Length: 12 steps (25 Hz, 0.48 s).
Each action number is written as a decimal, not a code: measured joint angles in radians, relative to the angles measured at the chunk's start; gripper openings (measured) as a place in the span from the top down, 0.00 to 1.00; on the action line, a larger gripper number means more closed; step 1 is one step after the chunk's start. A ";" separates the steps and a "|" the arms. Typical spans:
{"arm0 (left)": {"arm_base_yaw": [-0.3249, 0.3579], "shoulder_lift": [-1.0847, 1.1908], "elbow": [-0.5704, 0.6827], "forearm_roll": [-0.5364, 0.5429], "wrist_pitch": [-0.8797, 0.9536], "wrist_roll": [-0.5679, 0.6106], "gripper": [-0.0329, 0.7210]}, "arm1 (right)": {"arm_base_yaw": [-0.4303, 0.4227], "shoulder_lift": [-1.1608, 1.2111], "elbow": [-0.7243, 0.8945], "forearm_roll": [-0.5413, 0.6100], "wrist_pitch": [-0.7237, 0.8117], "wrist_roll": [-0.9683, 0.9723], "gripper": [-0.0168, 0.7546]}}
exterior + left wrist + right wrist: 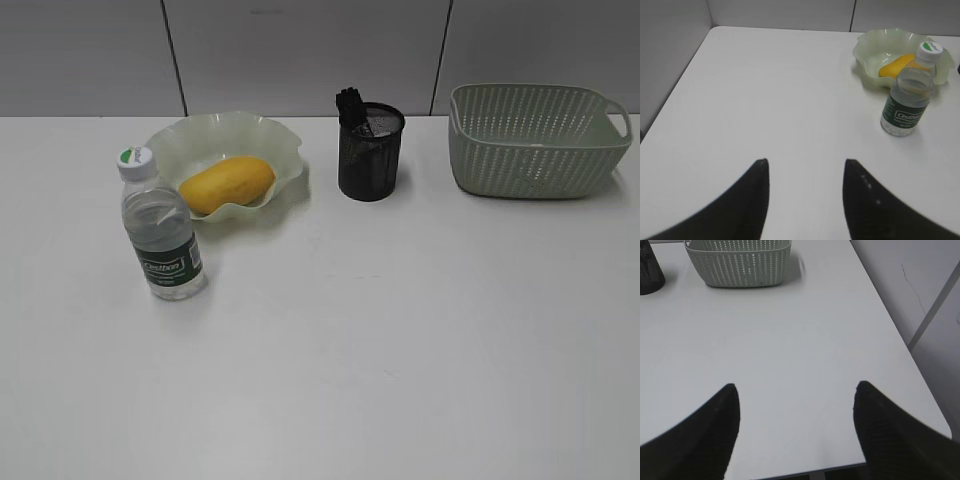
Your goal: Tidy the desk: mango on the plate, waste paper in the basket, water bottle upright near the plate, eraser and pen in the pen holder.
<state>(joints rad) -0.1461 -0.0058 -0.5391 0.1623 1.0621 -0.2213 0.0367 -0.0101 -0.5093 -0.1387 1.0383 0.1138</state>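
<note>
Both grippers, left and right, gape empty; bottle stands ahead-right of the left one, so a careless sweep could topple it

Behind my workspace stands a pale grey wall made of flat panels, split by thin dark vertical seams, two of them slanting slightly in the exterior view. From my left wrist I see another plain grey panel running along the left side of the table, meeting the back wall at a corner. From my right wrist, past the table's right edge, there is a light grey surface crossed by a dark grey diagonal bar and a thin dark crack-like line. The light is soft, even and shadows are faint.
</note>
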 joint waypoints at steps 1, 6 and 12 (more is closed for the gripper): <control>0.000 0.000 0.000 0.000 0.000 0.000 0.48 | 0.000 0.000 0.000 0.000 0.000 0.000 0.25; 0.000 0.000 0.000 0.000 0.000 0.000 0.48 | 0.000 0.000 0.000 0.000 0.000 0.000 0.25; 0.000 0.000 0.000 0.000 0.000 0.000 0.48 | 0.000 0.000 0.000 0.000 0.000 0.000 0.25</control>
<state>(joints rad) -0.1461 -0.0058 -0.5391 0.1623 1.0621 -0.2213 0.0367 -0.0101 -0.5093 -0.1387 1.0383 0.1138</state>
